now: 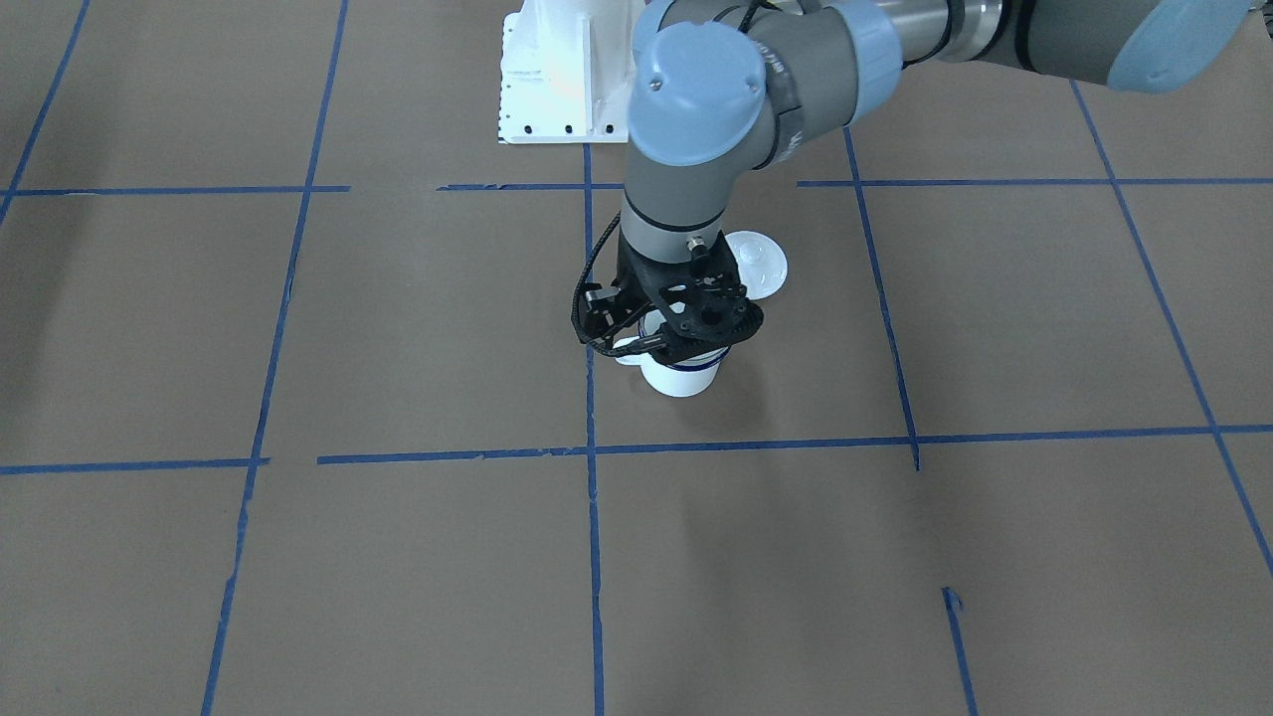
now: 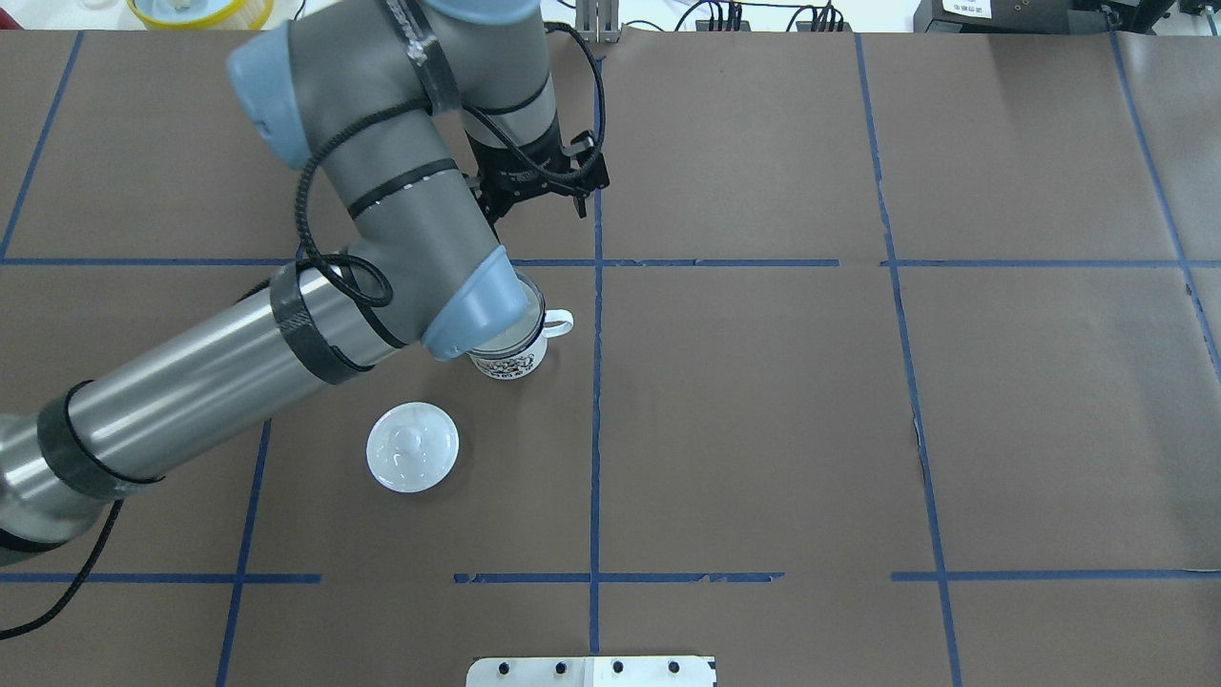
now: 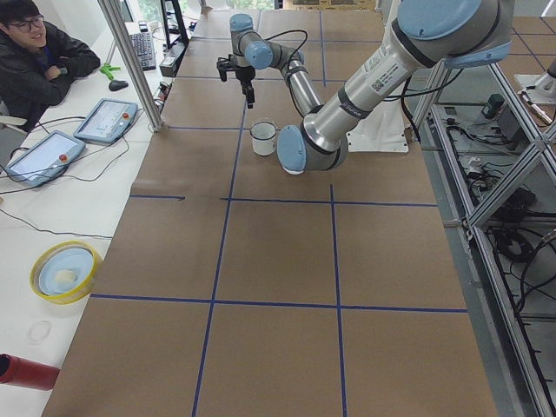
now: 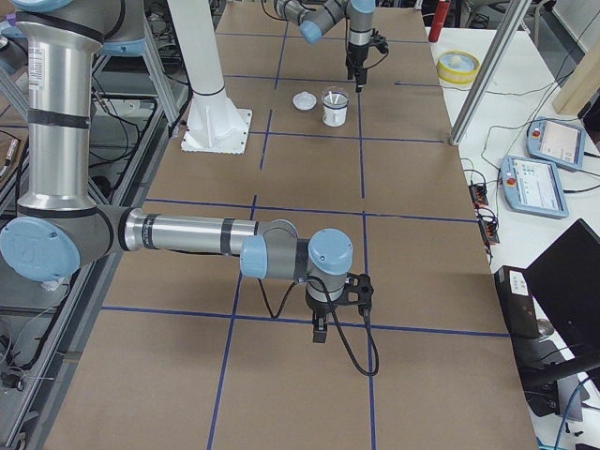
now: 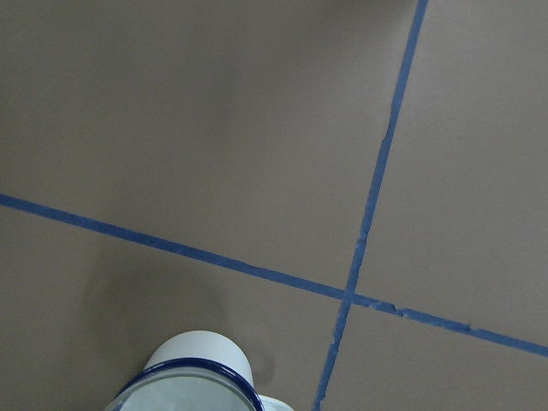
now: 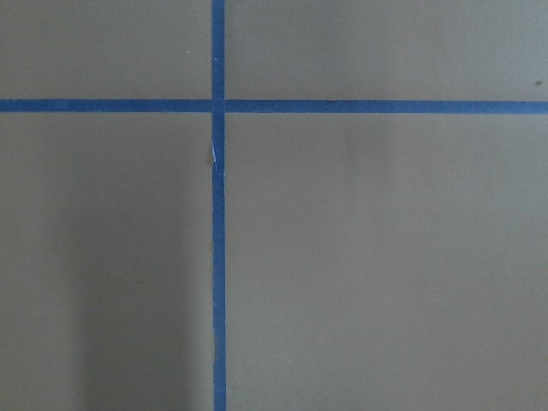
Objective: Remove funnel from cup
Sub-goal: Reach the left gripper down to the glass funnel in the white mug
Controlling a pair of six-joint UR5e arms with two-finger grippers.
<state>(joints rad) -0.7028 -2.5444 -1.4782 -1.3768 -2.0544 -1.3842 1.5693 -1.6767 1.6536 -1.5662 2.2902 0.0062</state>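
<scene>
The cup [image 1: 681, 378] is a white mug with a dark blue rim, standing upright near the table's middle. The clear funnel [image 5: 184, 396] sits in its mouth. In the overhead view the left arm's elbow covers part of the cup [image 2: 515, 361]. My left gripper [image 1: 676, 343] points down a little above the cup and funnel, touching neither; its jaws look open and empty. My right gripper [image 4: 319, 328] hangs well above the bare table far from the cup. It shows only in the exterior right view, where it looks open.
A white round knobbed lid [image 2: 412, 447] lies flat beside the cup, on the robot's side. The white robot base [image 1: 557, 80] stands behind. A yellow bowl [image 3: 65, 271], tablets and a seated operator [image 3: 39, 52] are off the far table edge.
</scene>
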